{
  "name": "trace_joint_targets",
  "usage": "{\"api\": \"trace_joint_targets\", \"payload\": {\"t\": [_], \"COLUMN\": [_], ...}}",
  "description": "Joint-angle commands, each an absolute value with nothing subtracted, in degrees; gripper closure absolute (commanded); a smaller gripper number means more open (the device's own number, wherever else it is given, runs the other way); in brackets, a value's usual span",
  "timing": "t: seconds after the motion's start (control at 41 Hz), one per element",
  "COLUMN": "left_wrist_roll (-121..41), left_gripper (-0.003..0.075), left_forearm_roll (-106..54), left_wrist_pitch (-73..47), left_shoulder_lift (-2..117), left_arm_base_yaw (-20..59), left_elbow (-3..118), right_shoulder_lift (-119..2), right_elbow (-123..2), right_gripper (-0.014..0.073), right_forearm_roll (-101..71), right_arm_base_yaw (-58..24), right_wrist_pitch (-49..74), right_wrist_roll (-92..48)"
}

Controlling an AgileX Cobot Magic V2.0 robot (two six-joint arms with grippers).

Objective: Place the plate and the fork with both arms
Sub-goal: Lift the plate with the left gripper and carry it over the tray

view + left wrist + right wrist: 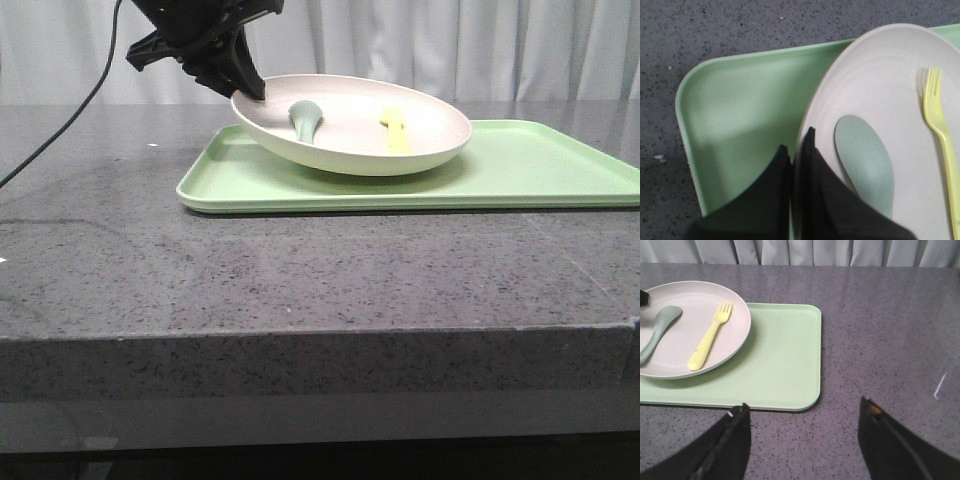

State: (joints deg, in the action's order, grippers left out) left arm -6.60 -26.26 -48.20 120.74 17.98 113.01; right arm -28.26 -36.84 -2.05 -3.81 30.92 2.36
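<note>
Left hand (799, 150) pinching the left rim of the plate (420, 125), one finger inside, one outside, left edge raised and the dish tilted. On the plate: pale-yellow fork (397, 131) toward the right, grey-green spoon (305, 118) nearer the hand, the two apart. Beneath, light-green tray (540, 170), plate over its left half. Right hand (802, 432) spread wide, holding nothing, above the dark speckled surface (300, 270) near the tray's right end.
</note>
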Motion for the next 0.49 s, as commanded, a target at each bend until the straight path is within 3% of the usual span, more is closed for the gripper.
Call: {"api": "trace_joint_targets", "payload": {"t": [0.0, 0.464], "left_wrist_roll": [-5.6, -5.4], "left_gripper": [0.0738, 0.0738], "left_forearm_roll": [-28.8, -31.0], "left_wrist_pitch": [-45.1, -45.8], "left_shoulder_lift": [117.3, 117.1], "left_arm_base_yaw": [18.6, 18.4], "left_elbow": [115.0, 115.0], "right_shoulder_lift": [-28.9, -28.9], "right_elbow": [-38.8, -38.8], "right_gripper": [0.0102, 0.0102], "right_forearm_roll": [-1.7, -1.7], "right_arm_base_yaw": [-3.5, -3.5], "right_wrist_pitch": [26.6, 26.6], "right_wrist_roll": [2.1, 2.1]}}
